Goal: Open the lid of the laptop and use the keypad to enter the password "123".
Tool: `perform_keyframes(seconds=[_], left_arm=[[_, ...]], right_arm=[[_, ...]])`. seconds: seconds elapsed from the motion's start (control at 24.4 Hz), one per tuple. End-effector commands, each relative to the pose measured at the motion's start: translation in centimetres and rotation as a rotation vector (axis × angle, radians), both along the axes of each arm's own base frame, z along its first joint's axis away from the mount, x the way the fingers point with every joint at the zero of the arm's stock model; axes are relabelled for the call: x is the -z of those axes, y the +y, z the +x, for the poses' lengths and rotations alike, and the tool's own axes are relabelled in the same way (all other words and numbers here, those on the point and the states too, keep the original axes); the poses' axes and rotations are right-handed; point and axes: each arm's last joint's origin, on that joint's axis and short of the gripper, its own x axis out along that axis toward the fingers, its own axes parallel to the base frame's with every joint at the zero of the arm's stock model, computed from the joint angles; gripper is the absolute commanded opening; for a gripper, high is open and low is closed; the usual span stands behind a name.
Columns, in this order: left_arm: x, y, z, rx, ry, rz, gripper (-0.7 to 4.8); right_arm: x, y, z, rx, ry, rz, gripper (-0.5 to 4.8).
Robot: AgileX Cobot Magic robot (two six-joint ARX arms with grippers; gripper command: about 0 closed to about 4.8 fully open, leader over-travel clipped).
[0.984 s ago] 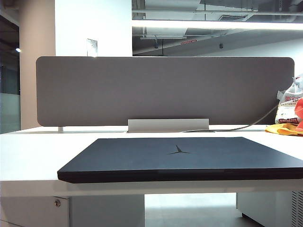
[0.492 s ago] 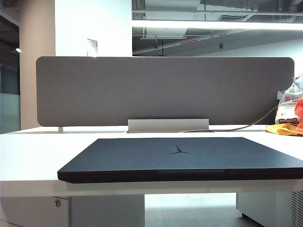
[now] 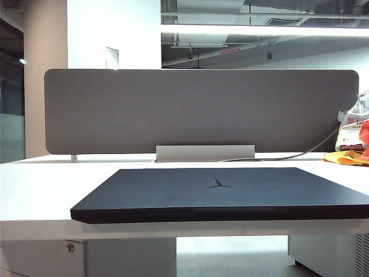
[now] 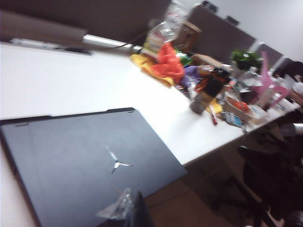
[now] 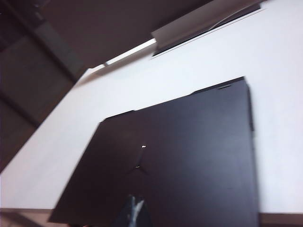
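Observation:
The matte black laptop (image 3: 219, 196) lies flat on the white desk (image 3: 40, 190) with its lid (image 3: 173, 187) down and the Y-shaped emblem (image 3: 217, 184) facing up. The keypad is hidden under the lid. Neither gripper shows in the exterior view. In the left wrist view my left gripper (image 4: 133, 207) hovers above the laptop (image 4: 71, 161) near its front edge, short of the emblem (image 4: 116, 163), fingers together and empty. In the right wrist view my right gripper (image 5: 135, 206) is shut and empty above the lid (image 5: 189, 156), just short of the emblem (image 5: 137, 168).
A grey divider panel (image 3: 202, 109) stands behind the laptop on a silver bracket (image 3: 204, 153). A cable (image 3: 305, 153) runs to the right. Bags, an orange cloth (image 4: 165, 64), bottles (image 4: 206, 92) and a plant (image 4: 245, 59) crowd the desk's right end.

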Motion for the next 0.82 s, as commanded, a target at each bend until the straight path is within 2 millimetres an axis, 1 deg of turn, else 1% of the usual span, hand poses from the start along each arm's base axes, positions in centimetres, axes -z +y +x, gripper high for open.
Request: perform_keyframes(seconds=[0.04,0.16,0.29,0.33,0.41,0.45,0.49,0.53,0.66,0.82], left_arm=[[-1.9,0.0,-0.3,0.032,-0.022,0.046,-0.06],[-3.4,0.0,-0.3,0.042,-0.025,0.077,-0.06],[-4.7,-0.1,-0.3,0.052,-0.023,0.125,-0.06],[-5.0,-0.1,-0.3,0.055,-0.023,0.137,-0.06],[-5.4,0.0,-0.4,0.06,-0.022,0.154,-0.06],[-5.5,0.0,-0.4,0.061,-0.021,0.158,-0.06],[-5.6,0.0,-0.4,0.062,-0.019,0.163,-0.06],[-5.6,0.0,-0.5,0.064,-0.017,0.167,-0.06],[-5.5,-0.1,-0.6,0.085,-0.009,0.173,-0.06],[-5.5,-0.1,-0.8,0.108,0.004,0.168,-0.06]], right_arm=[[-0.8,0.2,-0.1,-0.029,0.031,0.032,-0.1],[-1.6,0.5,0.1,-0.066,0.057,0.036,-0.1],[-2.3,1.0,0.8,-0.115,0.108,0.028,-0.08],[-2.4,1.2,1.1,-0.129,0.128,0.024,0.03],[-2.4,1.7,1.7,-0.161,0.177,0.014,0.77],[-2.3,2.0,2.2,-0.181,0.208,0.007,1.27],[-2.2,2.3,2.5,-0.196,0.239,0.004,1.57],[-2.1,2.6,2.8,-0.208,0.272,0.007,1.72],[-1.4,3.8,3.9,-0.265,0.348,0.013,1.73],[-0.7,6.0,5.2,-0.358,0.405,0.01,1.73]])
